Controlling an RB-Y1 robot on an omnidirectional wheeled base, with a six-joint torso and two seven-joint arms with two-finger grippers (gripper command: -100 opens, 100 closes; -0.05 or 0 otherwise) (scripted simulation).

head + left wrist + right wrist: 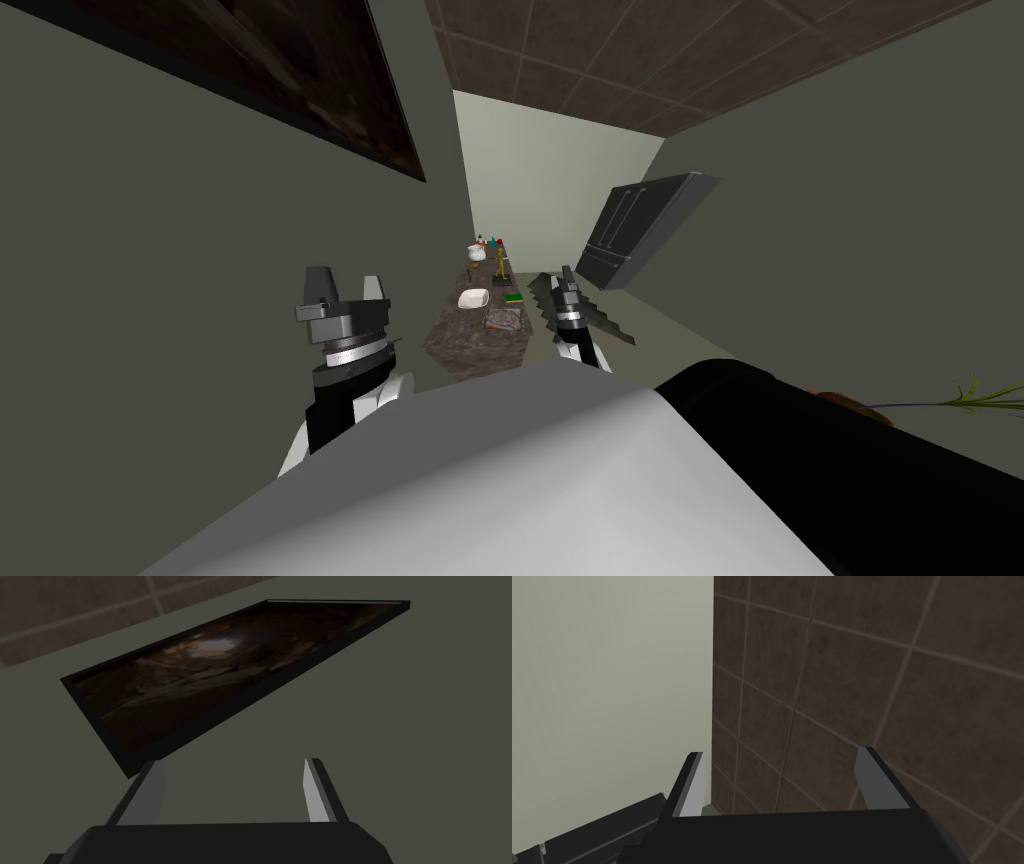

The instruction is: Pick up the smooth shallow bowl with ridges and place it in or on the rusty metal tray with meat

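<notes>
Bowl [474, 298] rests on the counter [468, 350] near the tray [503, 320].

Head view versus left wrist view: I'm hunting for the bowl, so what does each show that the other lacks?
Head view: the white bowl on the counter, the tray close beside it, and the right hand. Left wrist view: a look along the left fingers, standing open. Both: the left hand, holding nothing.
</notes>
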